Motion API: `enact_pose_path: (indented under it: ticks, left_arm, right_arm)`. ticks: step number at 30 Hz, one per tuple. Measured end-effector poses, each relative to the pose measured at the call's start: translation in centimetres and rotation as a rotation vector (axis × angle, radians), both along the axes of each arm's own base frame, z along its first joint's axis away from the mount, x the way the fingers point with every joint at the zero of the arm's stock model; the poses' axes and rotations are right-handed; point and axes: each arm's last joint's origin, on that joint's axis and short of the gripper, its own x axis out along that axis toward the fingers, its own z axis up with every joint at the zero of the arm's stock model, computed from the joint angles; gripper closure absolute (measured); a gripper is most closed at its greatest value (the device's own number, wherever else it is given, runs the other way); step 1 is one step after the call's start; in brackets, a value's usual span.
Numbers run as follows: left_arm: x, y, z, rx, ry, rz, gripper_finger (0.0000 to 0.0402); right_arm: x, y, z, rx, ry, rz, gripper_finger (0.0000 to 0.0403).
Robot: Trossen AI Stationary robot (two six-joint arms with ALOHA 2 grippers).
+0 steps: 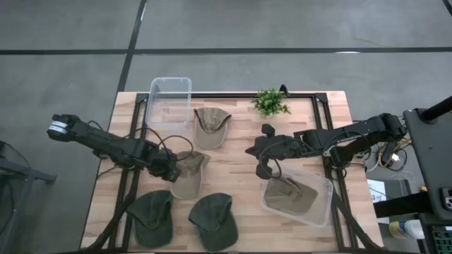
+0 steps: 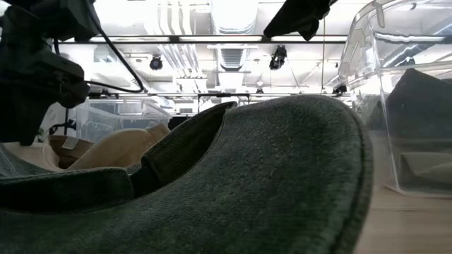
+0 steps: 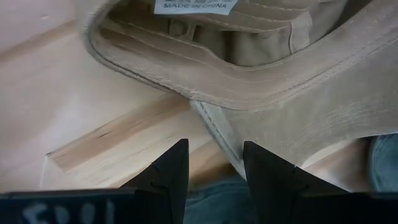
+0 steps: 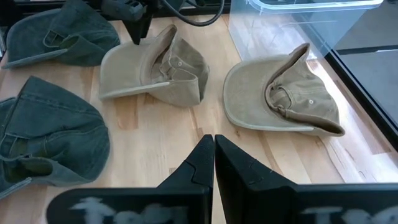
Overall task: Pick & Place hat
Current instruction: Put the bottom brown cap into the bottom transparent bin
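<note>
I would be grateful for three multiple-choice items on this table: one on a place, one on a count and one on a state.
1. Where does a tan hat lie inside a bin?
A. by the right arm
B. by the left arm
C. nowhere

2. How many green hats are on the table?
A. one
B. two
C. four

3. How is the right claw?
A. open around a brim
B. shut on a plant
C. shut, holding nothing

Key: 1 A, the high view shows the hat in the bin under the right arm. 2 B, two lie side by side at the near edge. 3 C, its fingers meet above bare wood.
</note>
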Motion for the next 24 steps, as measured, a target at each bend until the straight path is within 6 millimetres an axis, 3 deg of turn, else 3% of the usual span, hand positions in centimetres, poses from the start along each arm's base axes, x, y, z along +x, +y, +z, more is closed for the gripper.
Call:
enact_pose_path:
  ticks: [13, 17, 21, 24]
  left_arm:
    - [0.59, -0.14, -0.76, -0.036, -0.133, 0.007, 0.0261]
    - [0.6, -0.05, -0.78, -0.01, -0.137, 0.017, 0.0302]
    - [0.74, 0.02, -0.7, 0.018, -0.158, 0.023, 0.0381]
    - [0.85, 0.03, -0.63, 0.033, -0.177, 0.013, 0.0389]
  right_arm:
    - [-0.05, -0.01, -0.26, -0.001, 0.007, 0.0, 0.0394]
    - [-0.06, -0.01, -0.3, 0.0, 0.009, -0.001, 0.0394]
    - [-0.06, -0.01, -0.3, 0.002, 0.008, -0.002, 0.0394]
    - [-0.04, -0.01, -0.28, 0.002, 0.006, -0.002, 0.0394]
